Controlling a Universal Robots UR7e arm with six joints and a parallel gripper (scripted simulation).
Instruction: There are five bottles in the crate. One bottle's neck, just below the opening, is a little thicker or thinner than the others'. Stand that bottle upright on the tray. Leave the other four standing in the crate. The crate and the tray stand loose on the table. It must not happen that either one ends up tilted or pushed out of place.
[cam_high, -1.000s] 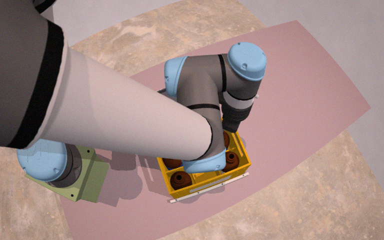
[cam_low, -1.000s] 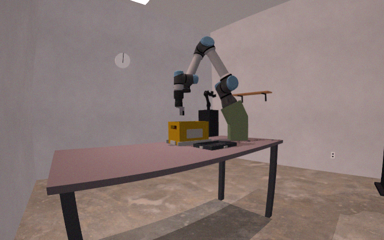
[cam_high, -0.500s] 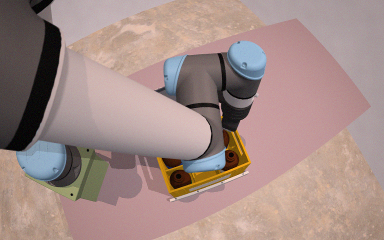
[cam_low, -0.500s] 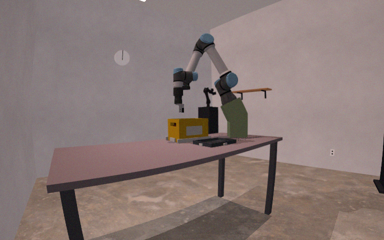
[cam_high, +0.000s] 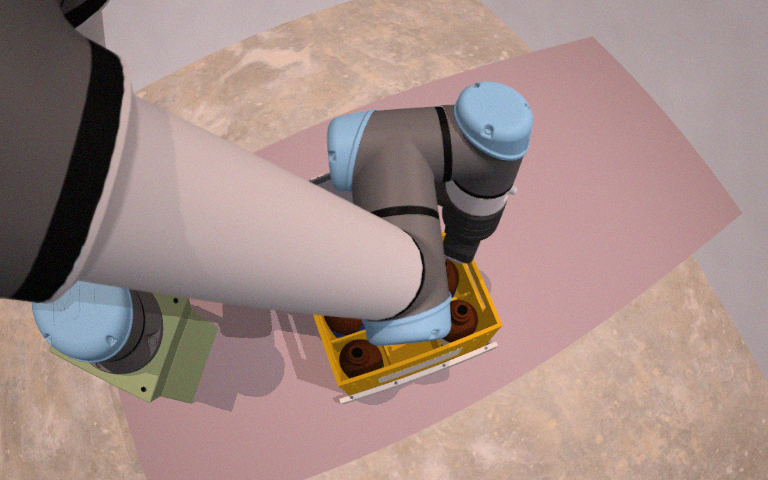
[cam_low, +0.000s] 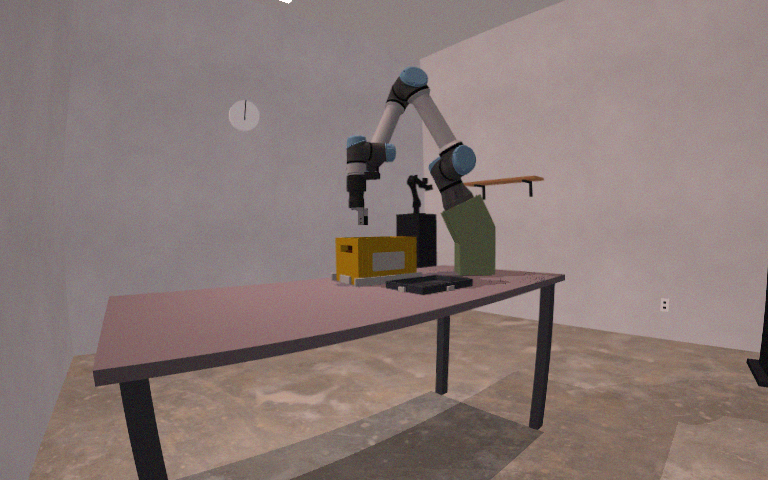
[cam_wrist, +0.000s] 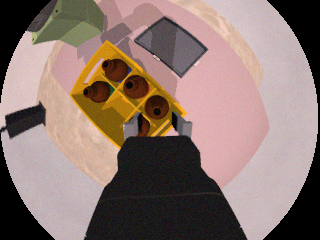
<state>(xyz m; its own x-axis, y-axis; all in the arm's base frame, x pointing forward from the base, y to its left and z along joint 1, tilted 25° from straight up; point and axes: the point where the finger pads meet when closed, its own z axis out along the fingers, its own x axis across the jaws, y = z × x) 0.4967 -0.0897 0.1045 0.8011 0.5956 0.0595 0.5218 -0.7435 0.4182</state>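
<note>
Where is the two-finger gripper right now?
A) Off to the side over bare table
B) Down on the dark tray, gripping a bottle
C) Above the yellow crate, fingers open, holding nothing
C: the gripper hangs above one end of the yellow crate with fingers spread wide and nothing between them; the dark flat tray holds no bottle.
</note>
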